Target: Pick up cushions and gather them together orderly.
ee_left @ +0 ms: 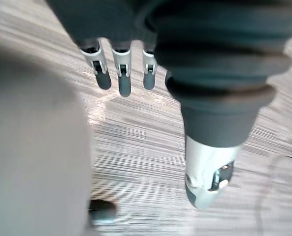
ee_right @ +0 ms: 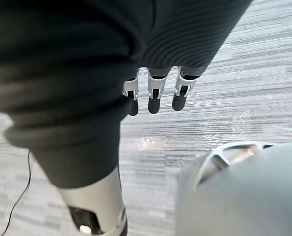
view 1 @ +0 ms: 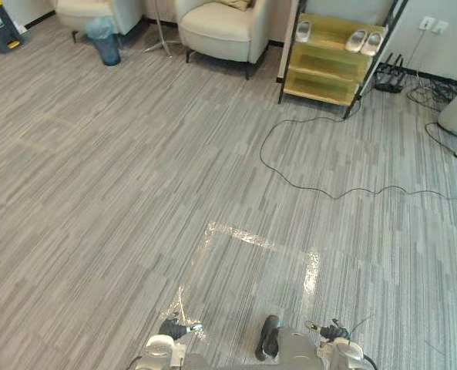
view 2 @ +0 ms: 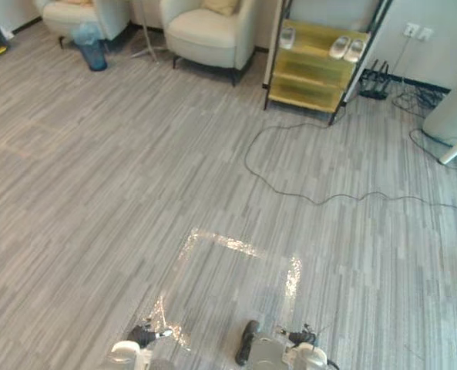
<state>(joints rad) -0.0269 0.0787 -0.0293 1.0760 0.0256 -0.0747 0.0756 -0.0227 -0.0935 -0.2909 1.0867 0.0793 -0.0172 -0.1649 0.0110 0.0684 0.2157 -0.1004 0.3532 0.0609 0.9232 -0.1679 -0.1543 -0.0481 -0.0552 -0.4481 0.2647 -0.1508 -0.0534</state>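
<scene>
Nearest, on the robot's side of the taped rectangle (view 1: 251, 238) on the carpet: left hand (ee_left: 122, 73) and right hand (ee_right: 154, 96), one by each near corner, both over bare floor, fingers straight, thumbs held apart, nothing in either.

Beyond the rectangle, to its right: yellow shelf rack (view 1: 320, 62) in a dark frame, pale slippers (view 1: 364, 40) on its top tier.

Beyond the rectangle, straight on: cream armchair (view 1: 222, 31), its backrest cut off by the picture edge.

Item sought: one tan cushion (view 2: 220, 6) on that armchair's seat, against the backrest (lower part alone visible). It seems to lie across the chair's width, but its long axis and facing cannot be fixed.

Beyond the rectangle, to its left: blue waste bin (view 1: 103, 40), with a second armchair (view 1: 89, 11) behind it, largely cut off.
</scene>
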